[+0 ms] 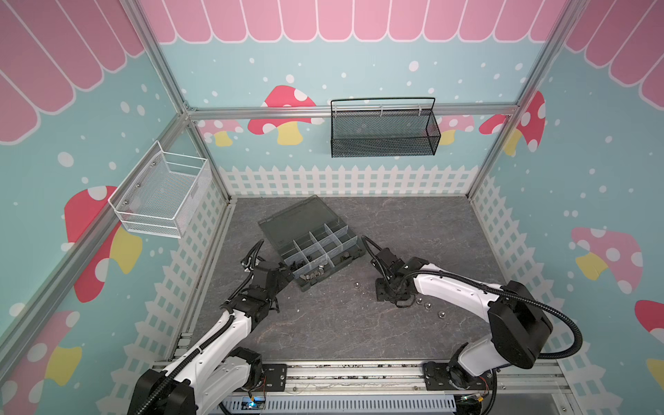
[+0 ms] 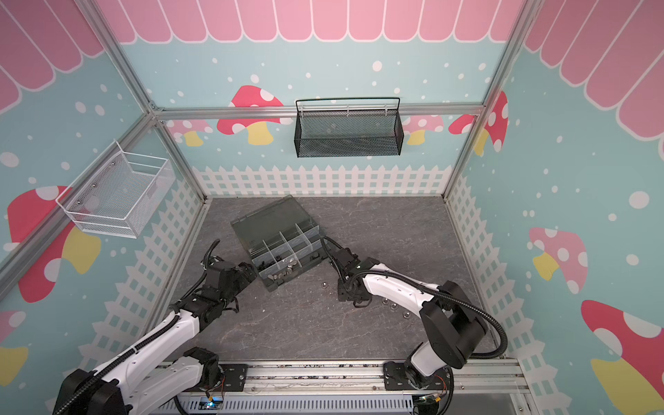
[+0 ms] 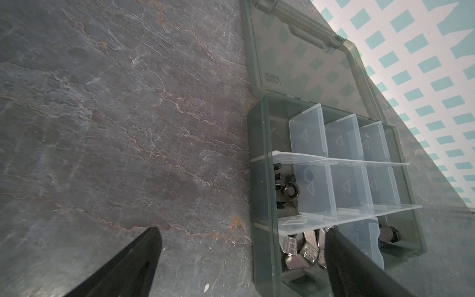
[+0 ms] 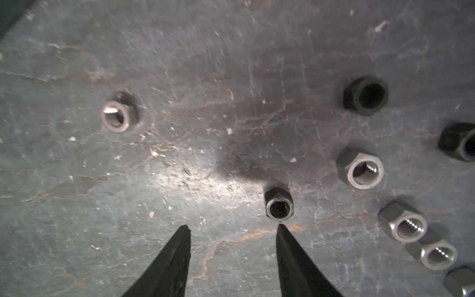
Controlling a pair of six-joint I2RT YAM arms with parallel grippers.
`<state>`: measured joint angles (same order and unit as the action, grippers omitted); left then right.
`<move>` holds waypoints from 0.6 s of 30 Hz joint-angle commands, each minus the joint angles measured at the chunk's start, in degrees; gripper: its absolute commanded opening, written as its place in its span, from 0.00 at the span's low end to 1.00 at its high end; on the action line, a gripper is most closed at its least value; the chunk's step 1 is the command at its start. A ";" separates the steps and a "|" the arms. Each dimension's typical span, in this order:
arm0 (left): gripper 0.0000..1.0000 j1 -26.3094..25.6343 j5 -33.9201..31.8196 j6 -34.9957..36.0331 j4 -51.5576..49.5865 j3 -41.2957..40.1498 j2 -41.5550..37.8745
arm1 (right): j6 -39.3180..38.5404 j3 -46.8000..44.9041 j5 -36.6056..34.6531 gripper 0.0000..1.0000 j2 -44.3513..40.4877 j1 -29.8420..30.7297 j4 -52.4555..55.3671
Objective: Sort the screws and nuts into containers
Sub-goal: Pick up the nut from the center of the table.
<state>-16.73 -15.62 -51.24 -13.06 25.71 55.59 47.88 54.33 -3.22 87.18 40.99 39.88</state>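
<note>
A small black hex nut (image 4: 279, 205), loose on the grey slate tabletop (image 4: 180, 77), is approached by the right gripper (image 4: 232, 227), jaws spread and empty; centring, closing and carriage to the dark grey organizer box (image 1: 325, 267) are judged next.

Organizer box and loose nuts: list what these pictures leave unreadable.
- Organizer box: in both top views its contents are too small to sort by type.
- Same box in the left wrist view: a finger of the left gripper covers part of the silver nuts.
- Loose nuts: the right wrist view cuts off two at its edge.
- Right gripper: open, but its fingers are hard to make out in both top views.
</note>
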 commanded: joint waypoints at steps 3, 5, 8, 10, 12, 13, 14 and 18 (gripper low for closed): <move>1.00 0.42 0.33 -1.62 1.46 -1.02 0.22 | 0.27 -2.11 2.87 0.57 -1.38 -2.84 0.90; 1.00 0.41 0.32 -1.66 1.55 -1.24 0.12 | -0.69 -2.62 3.24 0.56 -1.13 -4.00 0.30; 1.00 0.47 0.06 -1.84 1.63 -1.41 0.11 | -2.06 -3.36 4.31 0.55 -0.54 -5.69 -1.23; 1.00 0.47 0.04 -1.97 1.63 -1.37 0.12 | -2.72 -3.68 4.67 0.54 -0.01 -6.56 -1.77; 1.00 0.47 -0.03 -2.53 1.85 -1.60 0.22 | -3.20 -3.86 4.30 0.54 0.44 -7.03 -2.15; 1.00 0.47 0.04 -2.63 1.91 -1.68 0.26 | -3.47 -3.88 4.37 0.53 0.73 -7.28 -2.36; 1.00 0.47 0.06 -2.70 2.07 -1.63 0.37 | -3.77 -3.80 4.29 0.52 1.04 -7.45 -2.63; 1.00 0.47 0.23 -2.72 2.07 -1.72 0.70 | -5.02 -2.91 3.60 0.50 3.00 -7.56 -2.72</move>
<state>-16.62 -15.40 -52.16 -11.84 24.97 55.81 44.07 51.05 0.95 88.44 33.67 37.19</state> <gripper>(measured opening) 0.997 0.507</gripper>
